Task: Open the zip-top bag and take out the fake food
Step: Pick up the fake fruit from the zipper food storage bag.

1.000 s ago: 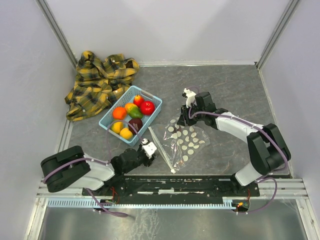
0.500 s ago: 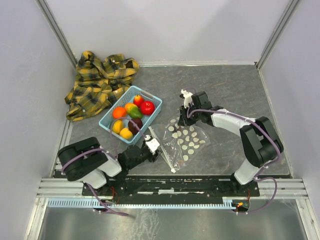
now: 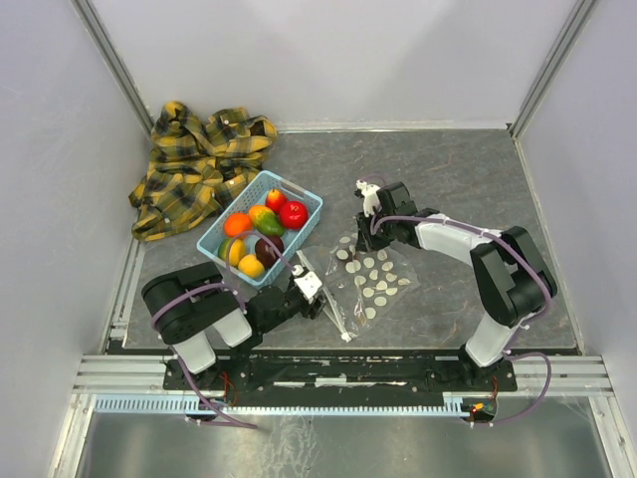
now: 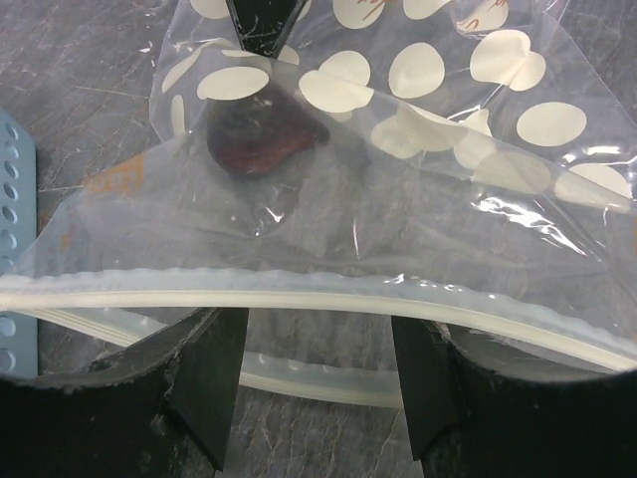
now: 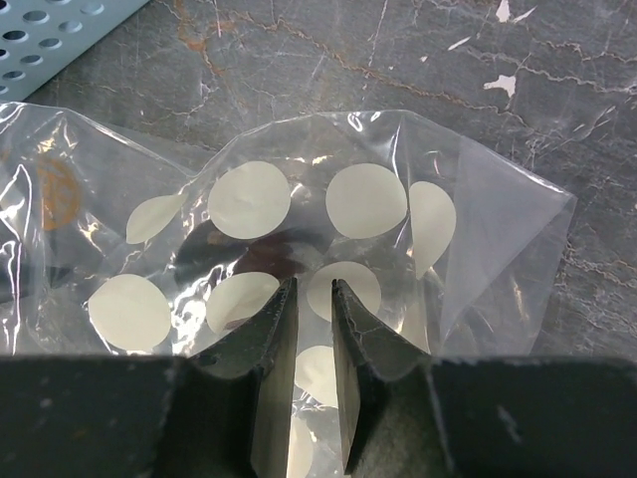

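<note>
The zip-top bag (image 3: 368,281), clear with white dots, lies flat between my two grippers. In the left wrist view its white zip strips (image 4: 328,299) are parted. One strip runs above my fingers and the other lies between them. My left gripper (image 4: 317,334) (image 3: 315,287) stands open at that mouth, gripping nothing. One dark maroon piece of fake food (image 4: 261,137) (image 5: 261,254) lies inside the bag. My right gripper (image 5: 315,287) (image 3: 362,237) rests on the bag's far end just behind that piece. Its jaws stand a narrow gap apart, with the film showing flat beneath them.
A light blue slotted basket (image 3: 305,204) left of the bag holds several red, orange, yellow, green and maroon plastic fruits (image 3: 261,227). A crumpled yellow plaid cloth (image 3: 194,164) lies at the back left. Metal rails run along the table's near edge.
My left arm has swung right and brought its gripper up to the bag's mouth, jaws a little wider. The right gripper has moved down, and the bag has bunched up shorter.
</note>
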